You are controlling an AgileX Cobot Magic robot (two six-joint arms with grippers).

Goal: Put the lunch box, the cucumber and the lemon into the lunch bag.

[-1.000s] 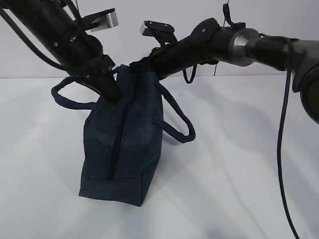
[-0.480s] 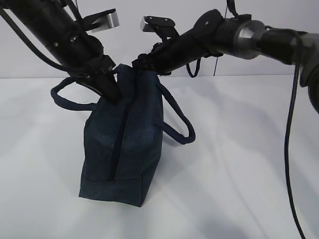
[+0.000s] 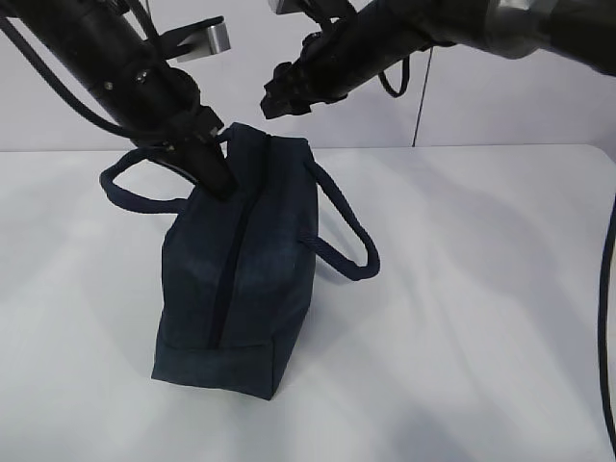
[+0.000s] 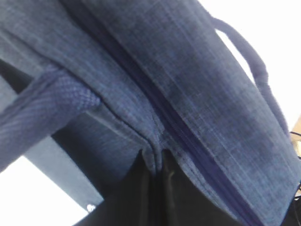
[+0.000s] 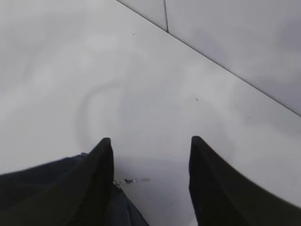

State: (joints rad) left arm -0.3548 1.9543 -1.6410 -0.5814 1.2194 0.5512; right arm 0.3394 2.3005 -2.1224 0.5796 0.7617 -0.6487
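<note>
right claw (image 3: 272, 99), now spread and empty, has lifted off the zipped lunch bag (image 3: 241, 279) at upper centre; left claw (image 3: 219, 181) still pinches its fabric.

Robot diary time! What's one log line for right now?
lunch bag: upright on table, zipper closed | left gripper: shut on the bag's top edge | right gripper: open, empty, above the bag

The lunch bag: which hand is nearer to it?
Left. The left hand is pinched shut on the lunch bag at its top end; the right hand hangs open above it, apart.
</note>
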